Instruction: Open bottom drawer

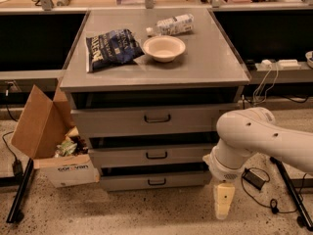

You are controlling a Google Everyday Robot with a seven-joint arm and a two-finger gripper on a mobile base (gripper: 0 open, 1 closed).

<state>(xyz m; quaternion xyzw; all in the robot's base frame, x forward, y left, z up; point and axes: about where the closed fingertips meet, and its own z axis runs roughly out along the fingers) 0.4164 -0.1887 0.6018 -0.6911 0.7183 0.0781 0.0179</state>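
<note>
Bottom drawer [124, 182] sits shut; the gripper [223, 203], grip unreadable, hangs low beside it, seemingly to reach its handle [157, 182]

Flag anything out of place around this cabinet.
A plastic bottle lies on its side on the cabinet top, beside the bowl. Nothing else looks odd. The claw hangs low, right of the bottom drawer, not touching its handle.
</note>
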